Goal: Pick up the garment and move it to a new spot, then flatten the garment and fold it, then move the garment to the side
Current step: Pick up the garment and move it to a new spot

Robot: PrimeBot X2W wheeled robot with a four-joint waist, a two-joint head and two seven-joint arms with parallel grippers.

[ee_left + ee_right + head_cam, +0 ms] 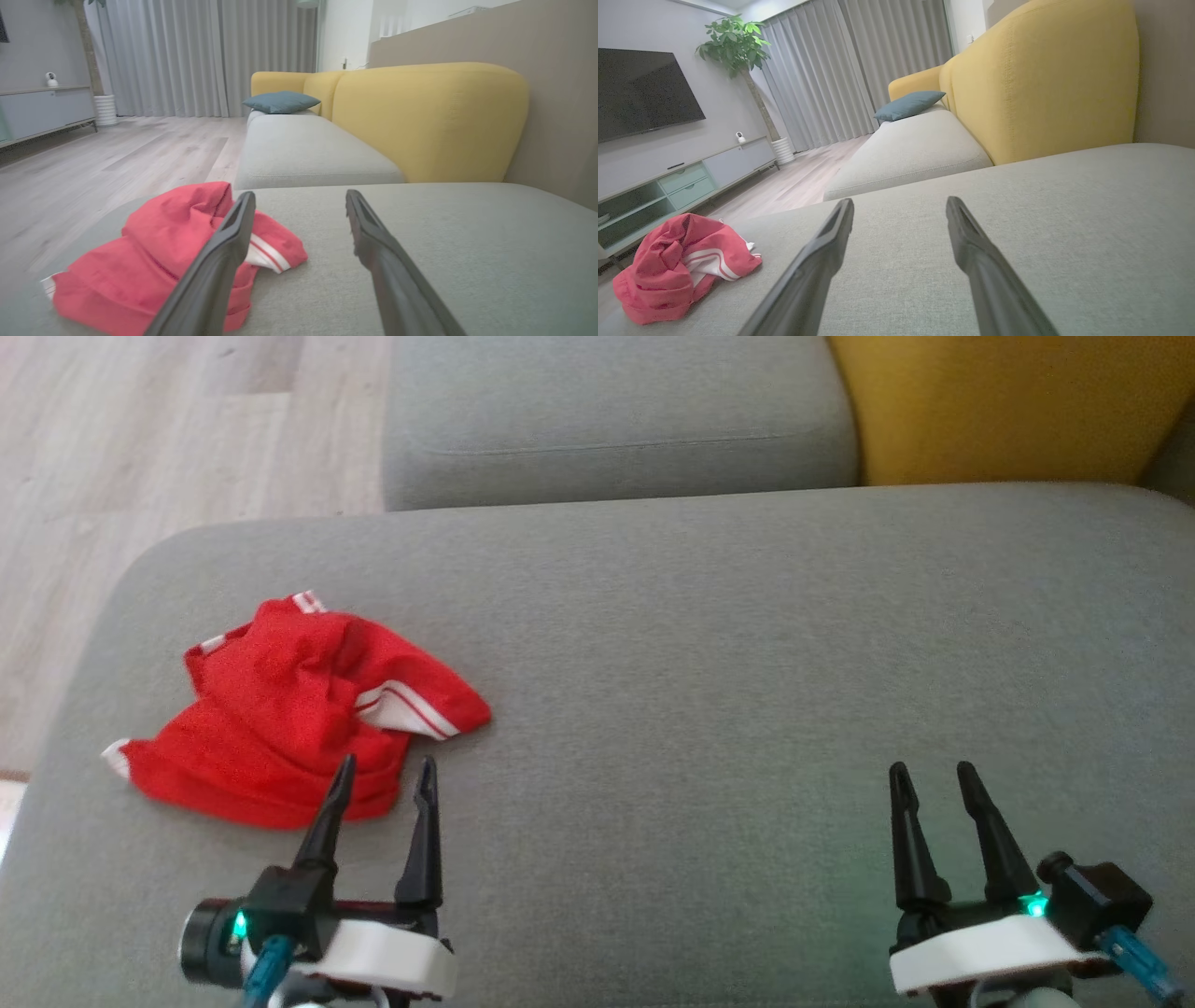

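Observation:
A crumpled red garment point(289, 714) with white stripes lies in a heap on the left part of the grey sofa cushion point(709, 644). My left gripper point(385, 777) stands open just in front of the heap's near right edge, nothing between its fingers. In the left wrist view the garment point(163, 261) sits to the left of the open gripper point(299, 198), partly behind the left finger. My right gripper point(929, 777) is open over bare cushion far to the right. The right wrist view has the garment point(677, 266) at the far left, well away from that gripper point(899, 203).
The cushion's left edge drops to a wooden floor point(140, 439). Behind it lie another grey seat point(616, 420) and a yellow backrest point(1008, 401). A teal pillow point(280, 101), curtains, a TV stand point(668, 186) and a potted plant point(738, 42) stand farther off.

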